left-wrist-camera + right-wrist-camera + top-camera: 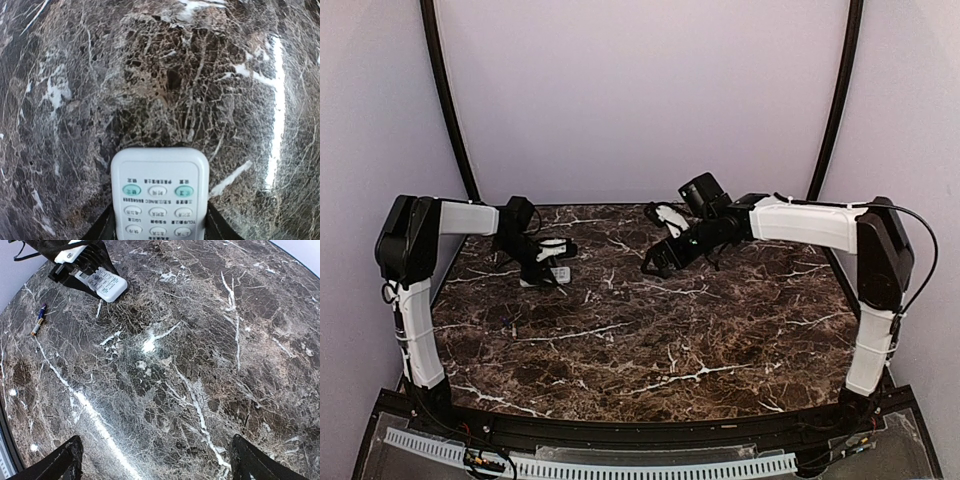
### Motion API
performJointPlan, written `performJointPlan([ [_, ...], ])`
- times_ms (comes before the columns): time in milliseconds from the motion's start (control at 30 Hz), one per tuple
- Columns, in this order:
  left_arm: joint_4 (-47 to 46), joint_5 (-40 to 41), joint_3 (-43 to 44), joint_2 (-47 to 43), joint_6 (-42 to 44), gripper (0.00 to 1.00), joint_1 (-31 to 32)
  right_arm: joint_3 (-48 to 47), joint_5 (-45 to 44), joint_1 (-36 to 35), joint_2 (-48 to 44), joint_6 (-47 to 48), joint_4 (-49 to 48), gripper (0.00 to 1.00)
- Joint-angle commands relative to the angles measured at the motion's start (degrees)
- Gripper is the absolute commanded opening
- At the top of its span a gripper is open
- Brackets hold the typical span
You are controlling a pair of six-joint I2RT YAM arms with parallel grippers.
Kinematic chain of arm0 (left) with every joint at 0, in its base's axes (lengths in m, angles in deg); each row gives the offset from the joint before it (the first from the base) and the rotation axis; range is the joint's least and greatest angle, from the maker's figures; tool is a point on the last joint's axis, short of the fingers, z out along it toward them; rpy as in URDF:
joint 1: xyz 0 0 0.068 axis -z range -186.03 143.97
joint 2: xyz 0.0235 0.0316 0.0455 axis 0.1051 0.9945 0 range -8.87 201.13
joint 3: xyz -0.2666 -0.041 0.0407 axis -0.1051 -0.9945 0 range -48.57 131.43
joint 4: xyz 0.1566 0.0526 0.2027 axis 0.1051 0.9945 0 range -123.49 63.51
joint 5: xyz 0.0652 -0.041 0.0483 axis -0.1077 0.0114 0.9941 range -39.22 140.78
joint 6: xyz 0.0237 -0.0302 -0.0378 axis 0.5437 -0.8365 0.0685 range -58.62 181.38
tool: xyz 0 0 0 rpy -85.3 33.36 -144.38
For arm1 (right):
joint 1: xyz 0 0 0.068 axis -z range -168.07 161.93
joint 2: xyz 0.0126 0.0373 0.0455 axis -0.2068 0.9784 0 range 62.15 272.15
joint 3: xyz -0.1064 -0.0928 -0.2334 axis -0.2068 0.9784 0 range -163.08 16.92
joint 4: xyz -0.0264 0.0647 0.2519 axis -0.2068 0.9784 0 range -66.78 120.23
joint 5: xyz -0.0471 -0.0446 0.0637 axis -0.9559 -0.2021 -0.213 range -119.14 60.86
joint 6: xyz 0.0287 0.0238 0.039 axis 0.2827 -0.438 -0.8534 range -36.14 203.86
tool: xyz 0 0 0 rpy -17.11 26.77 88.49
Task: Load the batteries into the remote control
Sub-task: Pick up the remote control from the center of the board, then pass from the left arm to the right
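Remote (159, 195), buttons up, lies at the far left of the table (720, 340). The left gripper (159, 227) flanks it, and its fingers (106, 227) appear to be pressed on the remote's long sides. Two batteries lie apart, on the left of the table. The right gripper (160, 465), spread wide, hovers over open marble.

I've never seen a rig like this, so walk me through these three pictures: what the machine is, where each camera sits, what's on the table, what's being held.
These are two robot arms bolted at the near edge of a marble table. The wide picture looks down from above and behind them. The other two come from a camera on each wrist. The jaws of the left arm are closed against the sides of a white remote control, buttons up. The jaws of the right arm stand wide open, holding nothing. Two batteries lie loose on the table, apart from the remote.
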Motion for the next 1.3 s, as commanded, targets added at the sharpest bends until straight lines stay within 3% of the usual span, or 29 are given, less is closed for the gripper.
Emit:
performJointPlan([
  [0,0.07,-2.27,-2.86,-2.71,-1.67,0.17,0.02,0.16,-1.89,0.07,-3.07,-2.28,1.65,0.99],
  [67,-1.71,-4.92,-3.51,-4.63,-3.69,0.05,0.10,-0.66,-1.83,0.13,-4.01,-3.58,2.47,0.99],
  [133,-4.54,-6.94,-4.04,-7.58,-6.32,0.00,0.33,-1.89,-0.53,0.69,-5.04,-5.91,3.25,0.99],
  [300,-20.39,-10.35,-7.11,-21.52,-13.83,0.00,3.18,-4.05,7.44,4.06,-10.55,-15.00,1.52,0.99],
  [367,-26.85,-10.47,-10.07,-27.47,-13.14,0.00,6.35,-4.39,8.32,4.76,-13.44,-18.87,-0.16,0.95],
  [467,-36.23,-5.56,-15.68,-34.10,-12.15,0.00,12.43,-7.33,7.30,3.32,-16.25,-21.32,-0.78,0.85],
  [567,-45.35,0.70,-19.49,-38.78,-10.90,0.00,19.11,-9.04,8.48,0.19,-17.91,-20.22,-3.66,0.81],
  [700,-48.92,7.22,-20.77,-39.58,-7.86,0.00,24.87,-9.15,14.06,-2.09,-19.13,-19.78,-6.68,0.78],
  [867,-55.41,10.23,-23.64,-39.98,-7.75,0.00,29.66,-8.91,12.93,-3.84,-18.68,-19.23,-6.04,0.69],
  [1133,-56.48,12.68,-23.73,-38.51,-6.65,0.00,32.24,-9.45,6.76,-5.24,-15.94,-17.62,-0.93,0.64],
  [1267,-56.07,13.24,-23.83,-38.35,-6.25,0.00,32.61,-9.84,8.50,-5.50,-14.53,-17.33,-0.83,0.55],
])
